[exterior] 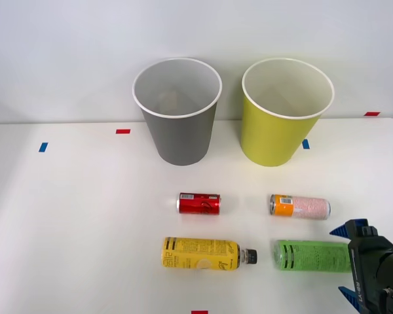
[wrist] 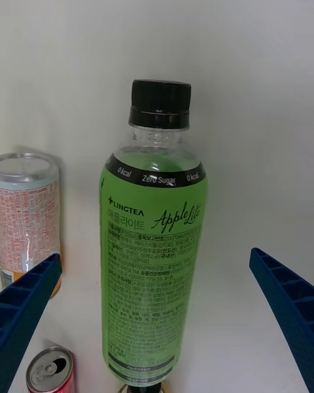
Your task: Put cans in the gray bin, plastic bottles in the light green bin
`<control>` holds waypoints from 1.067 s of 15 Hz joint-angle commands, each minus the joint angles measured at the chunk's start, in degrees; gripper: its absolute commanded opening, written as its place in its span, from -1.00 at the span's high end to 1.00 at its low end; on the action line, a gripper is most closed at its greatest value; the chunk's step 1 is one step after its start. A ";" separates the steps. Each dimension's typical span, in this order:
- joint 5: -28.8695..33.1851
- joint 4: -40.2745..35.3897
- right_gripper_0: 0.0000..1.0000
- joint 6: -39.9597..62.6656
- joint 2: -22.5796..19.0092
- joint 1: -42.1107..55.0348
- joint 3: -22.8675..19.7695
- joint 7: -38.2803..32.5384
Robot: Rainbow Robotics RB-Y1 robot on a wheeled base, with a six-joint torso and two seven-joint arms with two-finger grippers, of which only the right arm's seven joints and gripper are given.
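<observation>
I observe the green-label bottle (wrist: 154,262) lying on the white counter (wrist: 248,72), black cap pointing away, between my claw's (wrist: 157,314) spread blue fingers (wrist: 284,301). The pinkish-white can (wrist: 27,216) and the red can (wrist: 51,370) lie beside it.

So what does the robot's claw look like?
The right claw has two bright blue fingers, ribbed like little ladders and tapering to wedge-shaped tips. Behind them sits a chunky black body on the arm's end, with a thin dark cable looping off its side.
</observation>
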 commanded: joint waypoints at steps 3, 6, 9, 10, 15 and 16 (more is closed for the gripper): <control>0.91 3.94 -1.00 0.03 0.26 -3.20 1.88 -0.79; 1.70 4.91 -1.00 0.03 0.79 -4.00 2.06 -0.88; 2.58 6.31 -1.00 0.03 0.88 -4.17 2.67 -0.97; 2.84 7.02 -1.00 0.03 1.05 -4.52 3.03 -0.79; 4.95 11.24 -1.00 0.03 2.46 -7.78 3.73 -0.35; 5.39 11.76 -1.00 0.03 2.55 -8.13 3.90 -0.26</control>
